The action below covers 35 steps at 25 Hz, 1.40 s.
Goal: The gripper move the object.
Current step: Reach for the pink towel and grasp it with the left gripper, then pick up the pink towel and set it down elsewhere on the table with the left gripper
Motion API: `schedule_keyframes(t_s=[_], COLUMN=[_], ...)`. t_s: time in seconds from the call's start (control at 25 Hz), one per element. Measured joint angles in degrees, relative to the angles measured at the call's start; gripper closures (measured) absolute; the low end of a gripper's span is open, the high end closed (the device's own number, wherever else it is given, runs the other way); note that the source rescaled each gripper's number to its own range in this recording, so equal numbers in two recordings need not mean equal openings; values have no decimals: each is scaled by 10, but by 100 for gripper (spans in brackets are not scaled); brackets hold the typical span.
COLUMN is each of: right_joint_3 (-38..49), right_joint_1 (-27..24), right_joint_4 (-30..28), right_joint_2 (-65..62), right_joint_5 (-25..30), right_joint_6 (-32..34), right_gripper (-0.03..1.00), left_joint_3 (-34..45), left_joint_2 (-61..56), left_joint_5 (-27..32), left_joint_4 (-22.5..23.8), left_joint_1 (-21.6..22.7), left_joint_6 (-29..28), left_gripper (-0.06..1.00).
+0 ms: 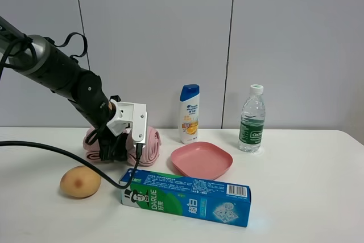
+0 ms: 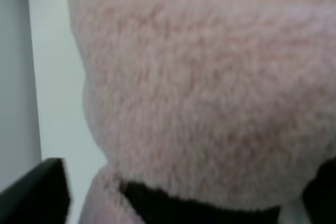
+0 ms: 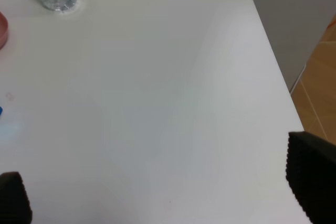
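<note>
A pink plush item (image 1: 149, 147) lies at the back left of the white table. My left gripper (image 1: 114, 149) is down on its middle part. In the left wrist view the plush (image 2: 199, 93) fills the frame, very close. The left gripper (image 2: 176, 198) is open, with black fingertips (image 2: 31, 195) far apart on either side of the plush. My right gripper (image 3: 168, 198) is open and empty over bare table. It is out of the exterior high view.
A tan egg-shaped object (image 1: 80, 181) lies front left. A green toothpaste box (image 1: 186, 197) lies in front. A pink plate (image 1: 202, 160), a shampoo bottle (image 1: 189, 113) and a water bottle (image 1: 251, 119) stand behind it. A black cable (image 1: 57, 152) crosses the table. The table's right edge (image 3: 273, 66) drops to the floor.
</note>
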Motion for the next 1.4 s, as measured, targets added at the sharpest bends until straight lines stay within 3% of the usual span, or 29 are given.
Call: schedule_keyframes(t_s=[0.08,0.12,0.16,0.52,0.64,0.88,1.12,1.24,1.4], right_joint_3=[0,0,0,0,0,0,0,0,0], right_joint_1=[0,0,0,0,0,0,0,0,0], right_joint_4=[0,0,0,0,0,0,0,0,0], right_joint_2=[0,0,0,0,0,0,0,0,0], right_joint_5=[0,0,0,0,0,0,0,0,0], right_joint_6=[0,0,0,0,0,0,0,0,0], right_gripper=[-3,-3,-3,-3,-3,-3,-3,-3,-3], left_joint_3=[0,0,0,0,0,0,0,0,0], left_joint_2=[0,0,0,-2,-25,-126,-223,-267,-305], left_joint_5=[4,5,6,8,26,48,108,142,145], left_joint_4=[0,0,0,0,1,1,-16,-53,-166], left_joint_1=[1,1,1,1,-1,-4,-45,-90,-154], left_joint_6=[0,0,0,-17,-68,-228,-304,-336,-383], left_gripper=[81,92,94,94,94,94,94,94,94])
